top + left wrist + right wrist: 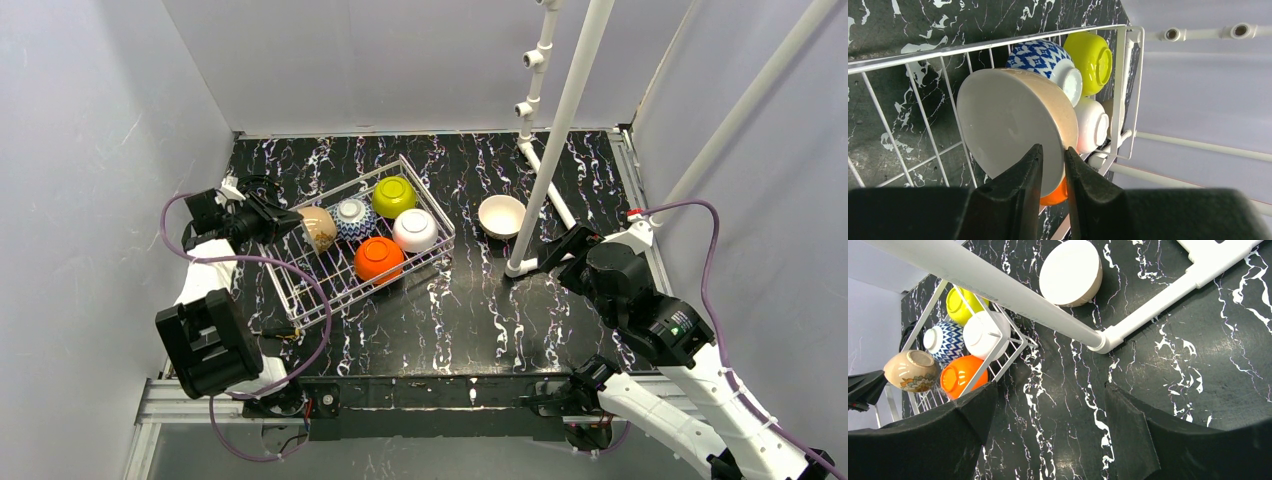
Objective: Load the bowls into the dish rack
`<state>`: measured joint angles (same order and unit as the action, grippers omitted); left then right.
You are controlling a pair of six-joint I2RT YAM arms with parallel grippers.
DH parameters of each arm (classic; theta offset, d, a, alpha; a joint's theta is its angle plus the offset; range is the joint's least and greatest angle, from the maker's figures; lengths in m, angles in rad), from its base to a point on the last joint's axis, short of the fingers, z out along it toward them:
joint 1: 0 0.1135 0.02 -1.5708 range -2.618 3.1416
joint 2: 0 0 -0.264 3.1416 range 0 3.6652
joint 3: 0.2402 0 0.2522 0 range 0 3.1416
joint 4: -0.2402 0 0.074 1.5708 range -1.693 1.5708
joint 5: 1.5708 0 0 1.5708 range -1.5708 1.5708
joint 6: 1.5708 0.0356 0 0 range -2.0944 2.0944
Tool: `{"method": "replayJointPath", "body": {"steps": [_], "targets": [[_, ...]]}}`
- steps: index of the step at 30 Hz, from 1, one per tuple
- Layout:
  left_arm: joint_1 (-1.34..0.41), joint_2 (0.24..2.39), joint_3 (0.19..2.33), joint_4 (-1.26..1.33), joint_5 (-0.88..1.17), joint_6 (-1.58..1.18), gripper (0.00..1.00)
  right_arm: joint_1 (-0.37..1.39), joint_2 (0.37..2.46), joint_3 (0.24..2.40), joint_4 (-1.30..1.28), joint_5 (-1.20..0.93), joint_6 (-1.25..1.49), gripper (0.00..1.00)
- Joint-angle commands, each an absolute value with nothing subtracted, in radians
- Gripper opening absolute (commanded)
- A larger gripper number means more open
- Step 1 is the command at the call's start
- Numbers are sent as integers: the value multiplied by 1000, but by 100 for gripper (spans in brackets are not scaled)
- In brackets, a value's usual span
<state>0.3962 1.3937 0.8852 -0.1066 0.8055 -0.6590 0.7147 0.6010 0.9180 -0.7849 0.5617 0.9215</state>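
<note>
Bowl in hand: I am pinching the rim of the tan bowl [1013, 120] between the fingers of my left gripper [1053, 152], and it is tilting on edge at the left end of the dish rack [310, 292].
Neighbours: the blue-white bowl [354, 217], yellow-green bowl [394, 196], white bowl [415, 230] and orange bowl [379, 258] are sitting upturned in the rack's right half, close against mine.
Release: I am judging that the wires should be bearing the bowl before my fingers are easing apart, or it may be rolling into its neighbours.
Last bowl [501, 215]: lying mouth-up outside, right of the rack, beside the pipe frame [565, 130].
Right gripper [1050, 395]: hanging spread wide, carrying nothing, well right of the rack.
Surface: the black marbled tabletop [450, 320] is looking glossy.
Room: plain pale walls are enclosing three sides.
</note>
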Motion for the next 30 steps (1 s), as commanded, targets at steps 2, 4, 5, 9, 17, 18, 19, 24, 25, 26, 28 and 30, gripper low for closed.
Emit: {"method": "replayJointPath", "body": {"steps": [2,4,5,9,17,18,19,24,25,26,28,30], "targets": [[399,1361,892,-209,732,-592,19,714,589,919,-769,580,937,86],[399,1350,895,-241,689,-570,16,713,588,919,-769,578,937,86],[399,1340,897,-260,658,-558,14,713,588,919,-770,579,937,86],[399,1297,886,-316,563,-517,11,714,586,917,-770,580,937,86],[399,1209,845,-322,457,-515,10,714,594,913,-758,572,936,86],[399,1209,844,-323,457,-515,10,714,595,913,-757,572,935,86],[398,1212,844,-326,458,-516,10,714,595,913,-756,572,934,86],[399,1203,853,-354,418,-498,9,713,592,917,-758,575,933,86],[399,1194,854,-357,405,-493,9,713,592,918,-759,576,933,86],[398,1187,854,-359,397,-489,9,714,592,919,-759,576,931,86],[399,1178,857,-368,382,-474,9,714,594,920,-758,575,928,86],[399,1177,864,-383,380,-469,9,713,597,920,-754,572,927,86]]}}
